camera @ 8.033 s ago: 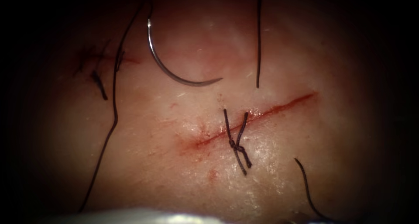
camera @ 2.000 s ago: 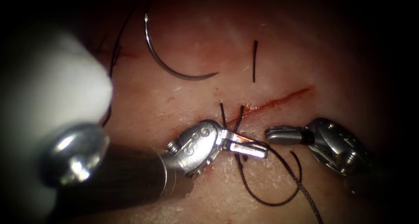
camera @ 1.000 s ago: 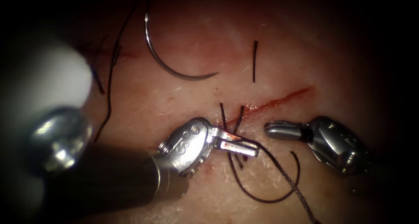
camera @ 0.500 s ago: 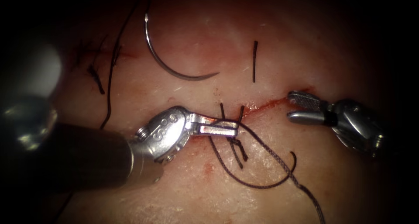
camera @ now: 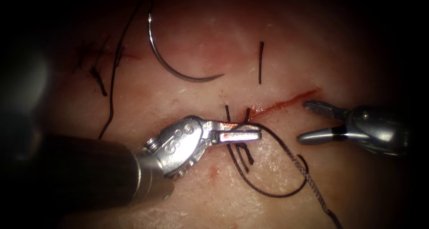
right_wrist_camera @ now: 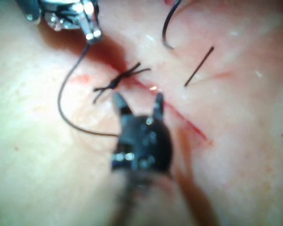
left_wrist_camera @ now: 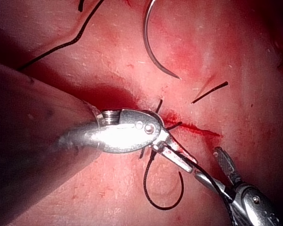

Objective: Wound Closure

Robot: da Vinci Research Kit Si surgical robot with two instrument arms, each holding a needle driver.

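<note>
Tissue [camera: 187, 197] fills your field, its cut [camera: 286, 105] running up to the right with one knot [camera: 243, 149] tied across it. Your left gripper [camera: 239, 134] is clamped on the thread [camera: 272, 194] beside that knot, likely to keep the strand controlled. Your right gripper [camera: 313, 122] holds nothing, jaws apart, right of the knot. Your needle [camera: 172, 68] lies free on the tissue above the cut, not in it.

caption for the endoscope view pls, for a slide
Left tool grips thread by the knot; right tool open, empty; needle lies free above the cut.
</note>
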